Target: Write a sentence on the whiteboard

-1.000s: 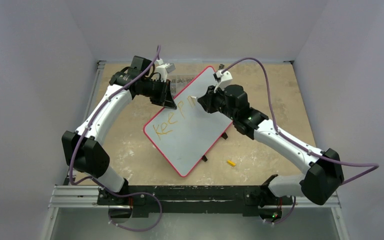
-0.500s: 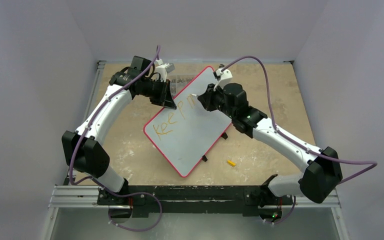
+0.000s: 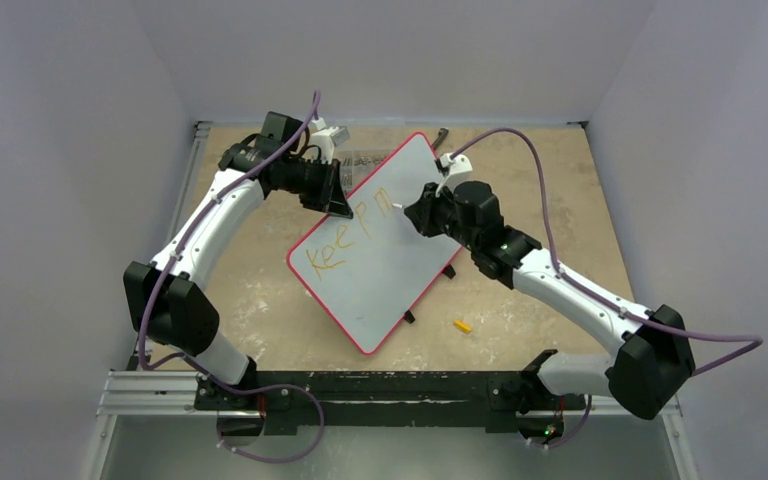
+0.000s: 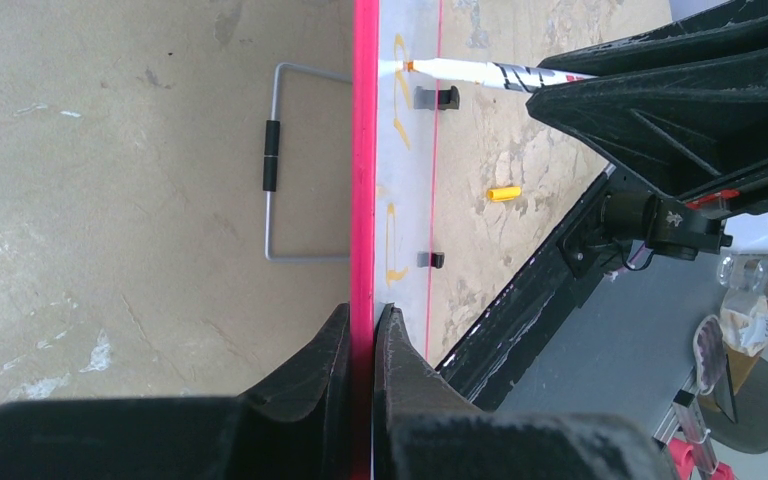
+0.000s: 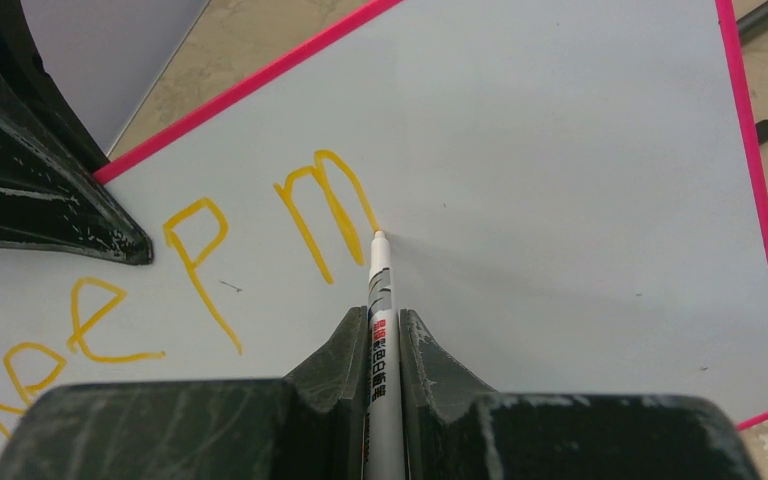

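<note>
The whiteboard, pale grey-white with a thin red frame, lies tilted on the table. My left gripper is shut on its left frame edge. My right gripper is shut on a slim white marker, whose tip touches the board at the foot of the last stroke of an "m". The sentence in orange reads "Keep m" at this moment; it also shows in the right wrist view. The marker also shows in the left wrist view.
An orange marker cap lies on the table right of the board's near corner. A wire stand sits under the board's edge. Small black feet stick out at the board's right edge. A dark object lies at the back.
My right gripper has moved the marker right and down, finishing the last stroke of the "m". The left gripper and board have stayed still.
</note>
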You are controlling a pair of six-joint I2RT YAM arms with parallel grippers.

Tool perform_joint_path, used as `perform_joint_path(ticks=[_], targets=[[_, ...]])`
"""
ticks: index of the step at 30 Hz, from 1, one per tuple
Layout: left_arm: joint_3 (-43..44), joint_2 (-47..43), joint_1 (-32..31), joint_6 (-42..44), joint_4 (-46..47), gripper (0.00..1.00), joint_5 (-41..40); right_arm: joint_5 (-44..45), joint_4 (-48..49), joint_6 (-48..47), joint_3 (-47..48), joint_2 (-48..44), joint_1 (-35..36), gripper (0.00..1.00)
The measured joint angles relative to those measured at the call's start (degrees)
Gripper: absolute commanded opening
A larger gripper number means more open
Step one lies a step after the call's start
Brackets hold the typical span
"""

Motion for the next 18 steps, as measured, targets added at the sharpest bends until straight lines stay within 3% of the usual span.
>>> perform_joint_path(ticks=[18], targets=[[0.4,0.3,-0.1,1.7,0.0,0.00,1.4,0.1,-3.8,0.3,-1.6,-8.9,0.0,0.00]])
